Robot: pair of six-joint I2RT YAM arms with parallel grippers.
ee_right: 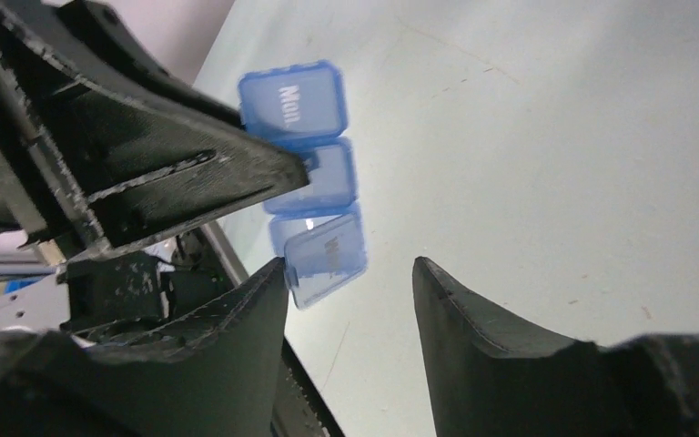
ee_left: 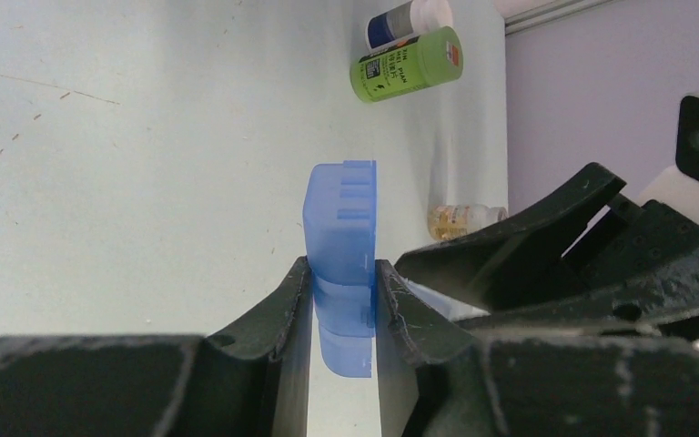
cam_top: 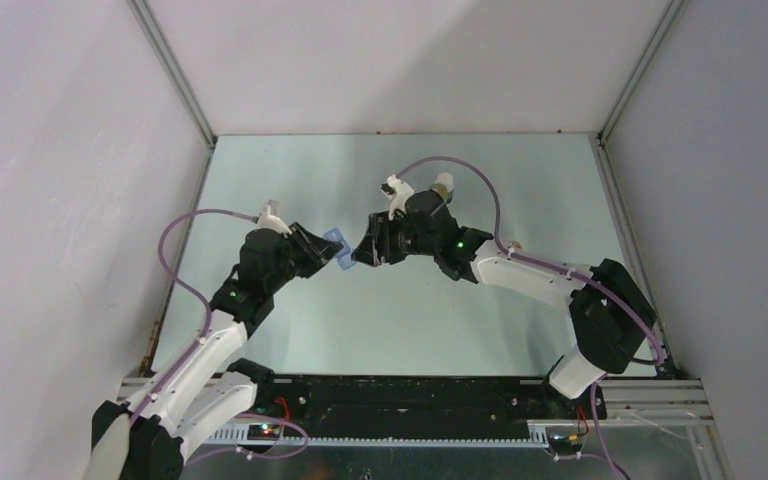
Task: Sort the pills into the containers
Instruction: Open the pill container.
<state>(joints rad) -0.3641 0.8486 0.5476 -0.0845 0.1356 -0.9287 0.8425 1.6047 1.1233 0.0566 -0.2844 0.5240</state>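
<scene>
Left gripper clamped on the blue pill organizer, above the desk, mid-workspace. I see the right gripper with jaws apart, just beside the organizer's end, gripping nothing.

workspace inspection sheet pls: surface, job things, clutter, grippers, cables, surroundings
surface: pale green table, faint scuffs and specks
job's things: blue pill organizer clamped between the arms; green bottle, blue-labelled bottle and small amber bottle on the table
clutter: nothing seen
grippers: left gripper shut on the organizer; right gripper open, one finger beside an end lid
cables: purple cable looping off each arm
surroundings: plain walls, metal frame
</scene>
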